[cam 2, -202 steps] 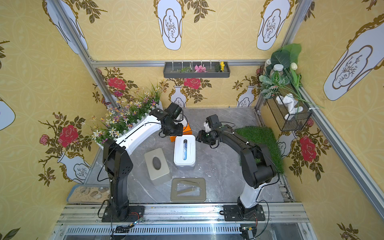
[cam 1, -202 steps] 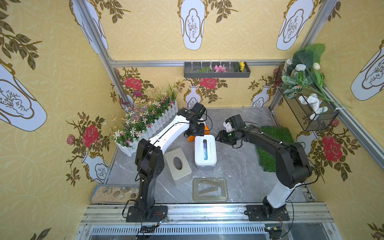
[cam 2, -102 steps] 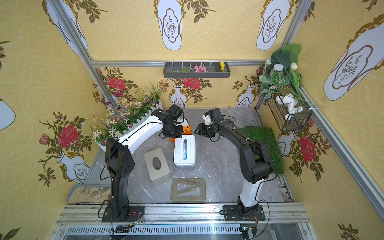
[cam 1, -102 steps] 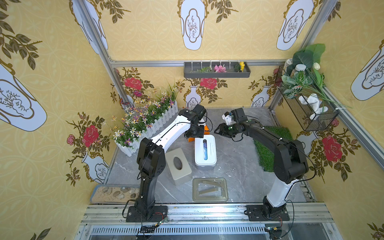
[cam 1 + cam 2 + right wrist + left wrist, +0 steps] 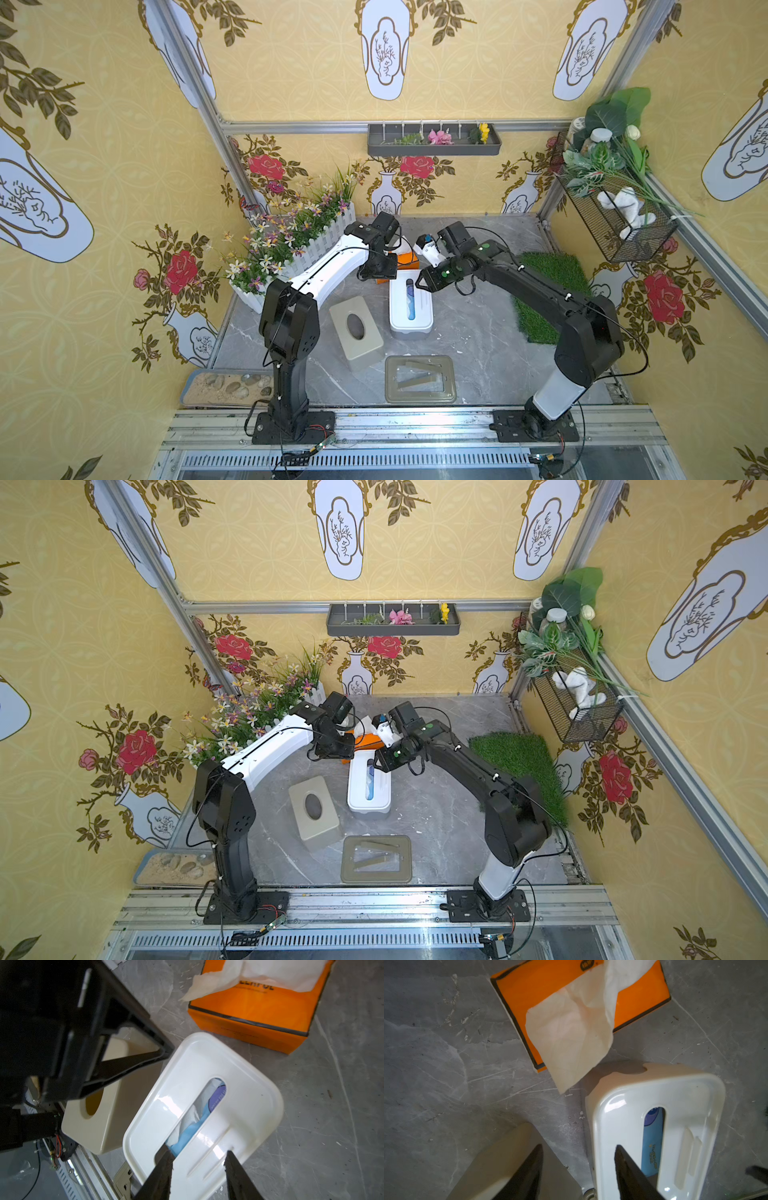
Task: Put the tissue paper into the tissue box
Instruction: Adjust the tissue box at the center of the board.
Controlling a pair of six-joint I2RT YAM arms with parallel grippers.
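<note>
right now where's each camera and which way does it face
Both top views: high over the front, looking down on the grey marbled table; left arm and right arm show whole.
Left wrist: on that arm, looking down past the open left gripper at the white plastic slotted tissue box and orange tissue pack.
Right wrist: on its arm, down past the open right gripper at that box.
Both wrist views share box and pack.

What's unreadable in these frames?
- Orange tissue pack: in both top views, partly hidden by the arms; in both wrist views, cut by the edge.
- White tissue box contents: only a blue pack shows through the slot; fill unknown.
- Beige box interior: dark through its hole.
- Left pincer: base cut off, left wrist view.
</note>
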